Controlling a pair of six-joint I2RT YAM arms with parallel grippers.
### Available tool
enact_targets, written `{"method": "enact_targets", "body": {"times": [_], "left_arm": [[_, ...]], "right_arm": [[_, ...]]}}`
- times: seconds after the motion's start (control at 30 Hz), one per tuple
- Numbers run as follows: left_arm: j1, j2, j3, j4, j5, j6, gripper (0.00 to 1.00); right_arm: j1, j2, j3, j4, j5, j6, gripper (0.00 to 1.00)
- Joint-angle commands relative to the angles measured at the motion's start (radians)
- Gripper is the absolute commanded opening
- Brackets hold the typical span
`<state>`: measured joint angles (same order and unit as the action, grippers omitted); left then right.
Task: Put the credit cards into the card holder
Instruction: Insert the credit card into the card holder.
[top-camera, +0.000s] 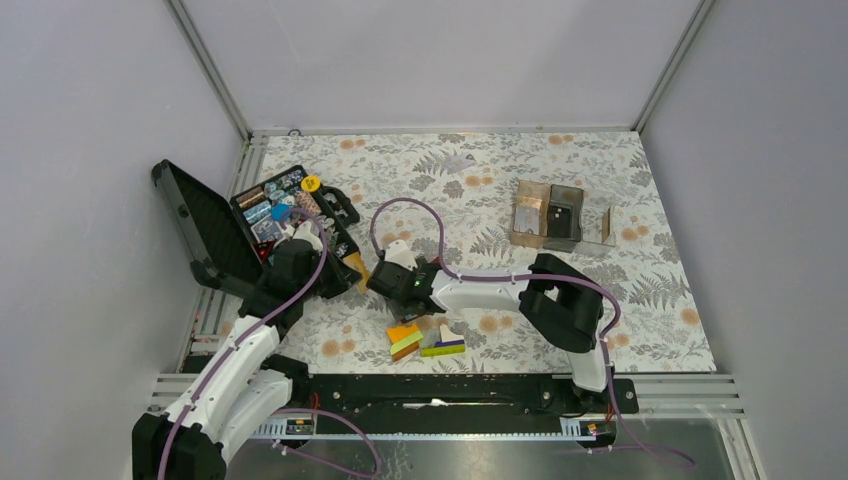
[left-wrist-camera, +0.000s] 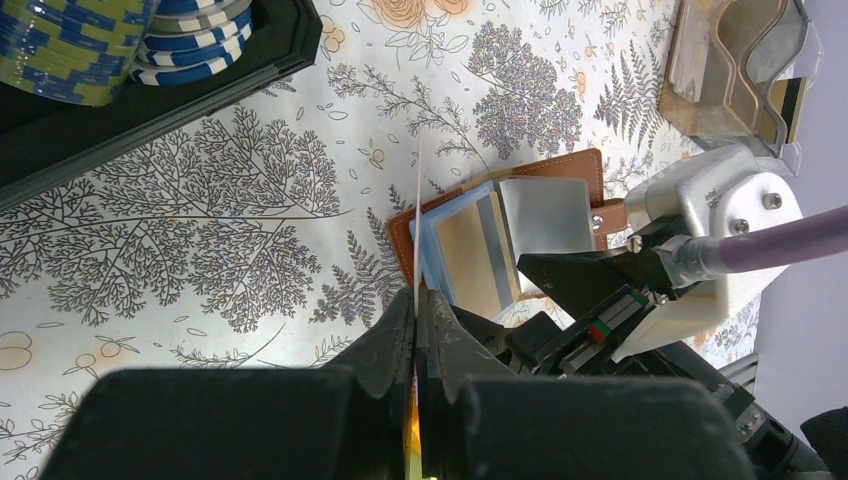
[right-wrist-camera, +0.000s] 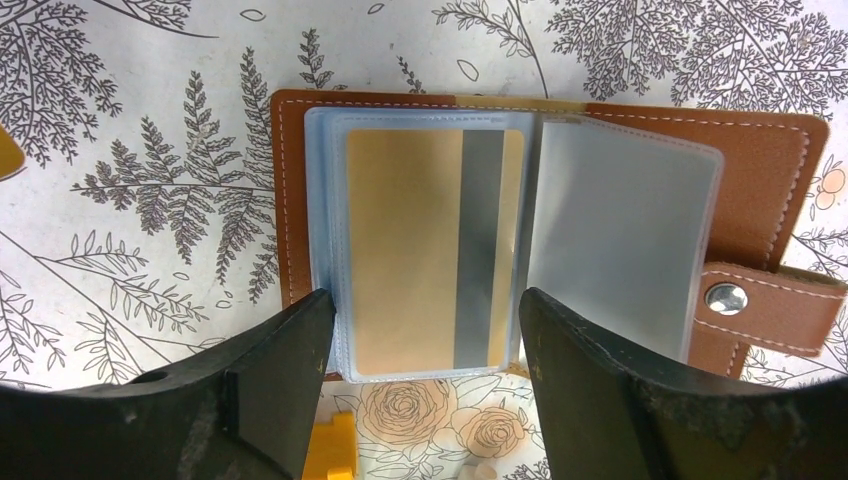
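1. Blocks (top-camera: 425, 340): orange, green and purple, heaped near the front edge of the surface (top-camera: 620, 300), at 6 o'clock from the grippers. Not part of the task.

2. Left gripper (left-wrist-camera: 415, 310): closed on 1 card (left-wrist-camera: 416, 220), presented edge-on as a thin pale line pointing to 12 o'clock. Its colour is gold.

3. Right gripper (right-wrist-camera: 425, 310): jaws spread wide and nothing held. The 2 jaws are set astride the left page of the card holder at its 6 o'clock edge. Whether they press on it cannot be told.

4. Card holder (right-wrist-camera: 780, 150): brown leather, laid open on the surface between the 2 grippers, with its snap tab (right-wrist-camera: 760, 300) at 3 o'clock. 1 gold card (right-wrist-camera: 400, 250) with a grey stripe is already seated in the left clear sleeve. The right sleeve (right-wrist-camera: 620, 240) appears empty.

5. Handling, as judged: the card is light, stiff, thin and slick. It is best gripped by 1 short end, leaving most of its length free to enter. The sleeves are soft and limp, so a mouth may buckle. The holder is light and likely to slide unless pinned.

6. Black tool case (top-camera: 200, 225): lid open, at 10 o'clock. Compartment boxes (top-camera: 550, 212): at 2 o'clock, close together.
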<state>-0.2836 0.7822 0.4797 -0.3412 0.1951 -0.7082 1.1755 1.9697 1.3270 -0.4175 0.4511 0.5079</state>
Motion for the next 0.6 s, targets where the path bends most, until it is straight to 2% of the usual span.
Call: {"method": "enact_targets", "body": {"times": [0.0, 0.23, 0.37, 0.57], "left_arm": [[0.006, -0.012, -0.004, 0.049, 0.001, 0.001, 0.0], [0.013, -0.024, 0.006, 0.028, -0.003, 0.008, 0.0], [0.017, -0.033, 0.014, 0.01, -0.004, 0.012, 0.0], [0.02, -0.052, 0.031, -0.025, -0.006, 0.024, 0.0]], "right_arm": [[0.011, 0.037, 0.032, -0.032, -0.004, -0.016, 0.75], [0.008, 0.069, 0.008, -0.045, -0.047, 0.014, 0.74], [-0.006, 0.073, -0.019, -0.021, -0.117, 0.031, 0.65], [-0.057, -0.016, -0.114, 0.078, -0.238, 0.075, 0.53]]}}
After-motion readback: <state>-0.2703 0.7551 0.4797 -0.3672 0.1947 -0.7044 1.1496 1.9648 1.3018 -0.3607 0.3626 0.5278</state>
